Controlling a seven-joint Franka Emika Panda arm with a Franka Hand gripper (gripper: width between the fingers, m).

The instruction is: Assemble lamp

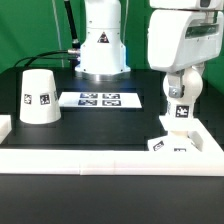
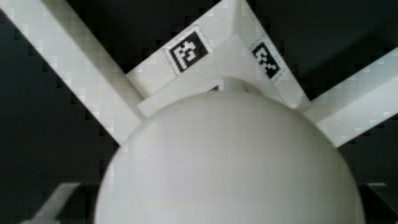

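**Bulb held over the base, at the exterior view's right**

The bulb (image 1: pixel 179 112) hangs under the wrist, right above the base (image 1: pixel 170 146). Whether its lower end already touches the base cannot be told. In the wrist view the bulb (image 2: pixel 214 150) is a smooth white egg that fills most of the frame, with the base (image 2: pixel 226 62) and its two tags just beyond it.

It looks like light, hollow, hard plastic. It should be stiff enough to take a firm squeeze, but it is rounded and glossy, so it is likely to slip or swivel between flat pads. The safest hold is probably across its widest part with the pads square to each other, keeping the bulb's axis upright so that it meets the base straight.

The gripper (image 1: pixel 177 100) appears clamped on the bulb. The fingers themselves can be seen at the bulb's sides, with the bulb hanging beneath the hand.

The base is small and blocky and looks light. It sits tight in the corner of the white rim (image 1: pixel 100 160), which should brace it against a push or twist.

The shade (image 1: pixel 40 96) stands wide end down on the table (image 1: pixel 100 125), well apart at the exterior view's left. It is thin-walled and tapered, so it is best taken by the rim or across its narrow top. The marker board (image 1: pixel 100 98) lies between the shade and the arm (image 1: pixel 180 40).
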